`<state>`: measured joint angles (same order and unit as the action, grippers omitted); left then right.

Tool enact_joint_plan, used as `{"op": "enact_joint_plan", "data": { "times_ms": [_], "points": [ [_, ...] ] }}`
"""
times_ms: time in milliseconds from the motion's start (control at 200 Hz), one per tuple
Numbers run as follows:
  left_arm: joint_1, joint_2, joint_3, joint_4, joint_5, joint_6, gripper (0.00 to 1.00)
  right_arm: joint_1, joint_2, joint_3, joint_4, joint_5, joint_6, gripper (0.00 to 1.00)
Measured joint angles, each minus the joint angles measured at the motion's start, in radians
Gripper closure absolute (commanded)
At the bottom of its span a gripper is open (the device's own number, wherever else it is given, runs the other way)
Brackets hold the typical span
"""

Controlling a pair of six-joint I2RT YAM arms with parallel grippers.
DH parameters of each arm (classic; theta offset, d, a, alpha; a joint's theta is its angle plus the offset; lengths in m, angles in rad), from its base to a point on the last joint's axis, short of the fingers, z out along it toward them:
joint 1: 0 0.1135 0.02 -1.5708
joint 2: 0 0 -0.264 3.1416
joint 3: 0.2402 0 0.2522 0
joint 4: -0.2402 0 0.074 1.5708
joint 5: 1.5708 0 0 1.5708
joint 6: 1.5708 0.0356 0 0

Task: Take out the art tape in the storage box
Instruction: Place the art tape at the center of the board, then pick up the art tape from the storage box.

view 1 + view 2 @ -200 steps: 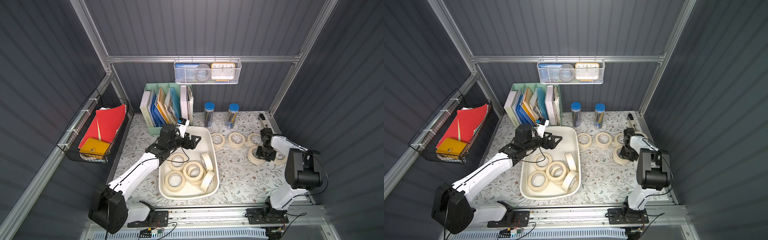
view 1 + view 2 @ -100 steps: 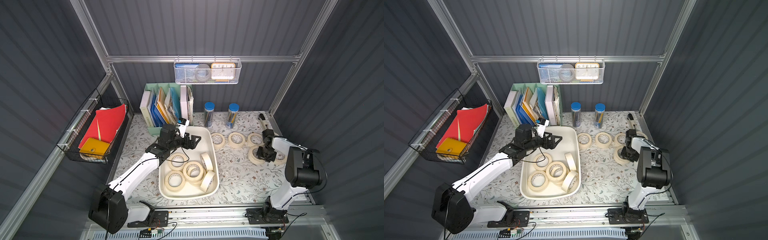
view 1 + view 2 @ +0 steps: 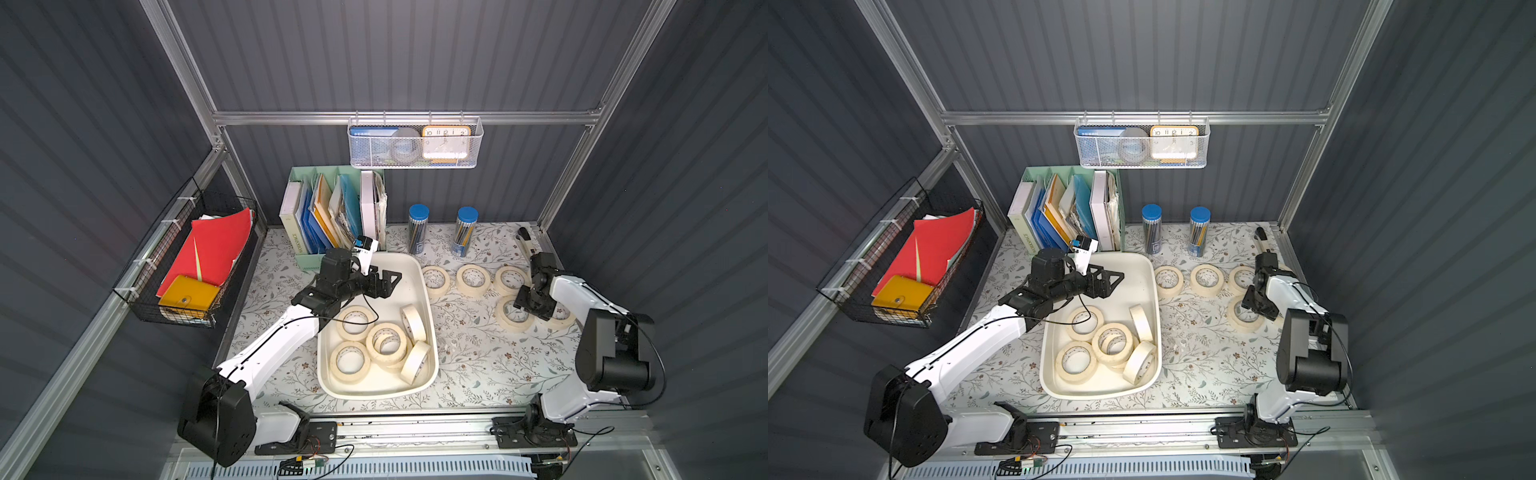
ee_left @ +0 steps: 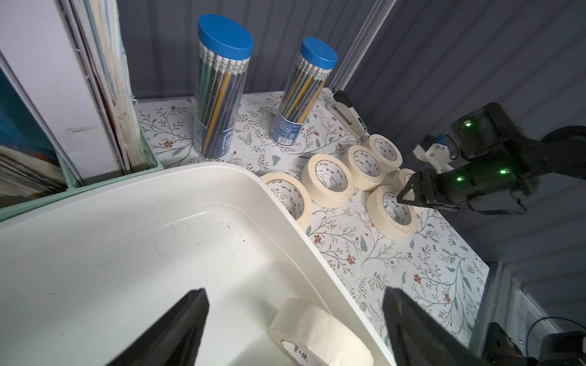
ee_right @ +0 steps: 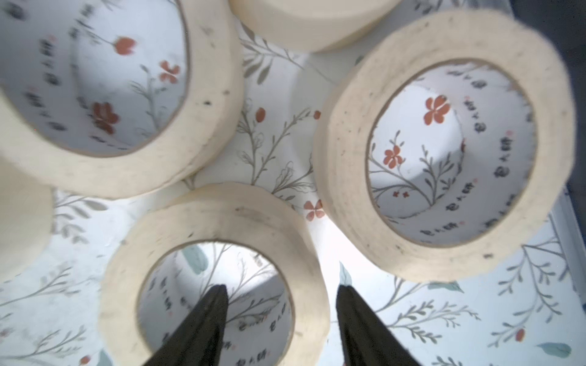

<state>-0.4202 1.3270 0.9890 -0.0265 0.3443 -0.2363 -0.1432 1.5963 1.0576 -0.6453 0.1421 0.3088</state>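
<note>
Holding the left claw (image 3: 392, 284) wide, with nothing between its fingers (image 4: 177, 329), over the bare far end of the box (image 3: 409, 291). Finding tape (image 3: 388, 343) behind that claw, nearer the robot: three rolls lying flat in the box, two more standing on edge, one of these (image 4: 317, 329) just below the claw and being cut off by the wrist view's edge. Making out another roll under the flat ones only as a sliver. Passing, beyond the claw's tips, four rolls (image 3: 472, 279) lying in a row on the table (image 3: 478, 357), outside the box. Reaching the right claw (image 5: 280, 286), parted and straddling the wall of a roll (image 5: 215, 215) resting flat on the table: one finger (image 5: 206, 323) inside the core, the other outside, neither plainly pressing. Seeing neighbouring rolls there plainly in the wrist view. Losing that claw's tips under its own arm (image 3: 577, 291) in both top views, and half of one further roll (image 3: 563, 323) beside it.
</note>
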Motion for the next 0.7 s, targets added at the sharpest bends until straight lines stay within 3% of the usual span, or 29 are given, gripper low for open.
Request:
{"op": "enact_joint_plan", "data": {
  "times_ms": [200,310,490,700],
  "points": [
    [0.000,0.025,0.027,-0.105,-0.153,-0.008,0.09,0.157,-0.125,0.071,-0.050,-0.053,-0.004,0.34],
    [0.005,0.026,0.024,-0.184,-0.242,-0.072,0.09,0.264,-0.146,0.116,-0.076,-0.089,-0.004,0.34],
    [0.097,0.023,-0.062,-0.214,-0.255,-0.205,0.09,0.384,-0.141,0.130,-0.111,-0.134,-0.004,0.33],
    [0.132,0.023,-0.122,-0.283,-0.267,-0.301,0.12,0.408,-0.129,0.130,-0.135,-0.148,-0.004,0.33]
  ]
}}
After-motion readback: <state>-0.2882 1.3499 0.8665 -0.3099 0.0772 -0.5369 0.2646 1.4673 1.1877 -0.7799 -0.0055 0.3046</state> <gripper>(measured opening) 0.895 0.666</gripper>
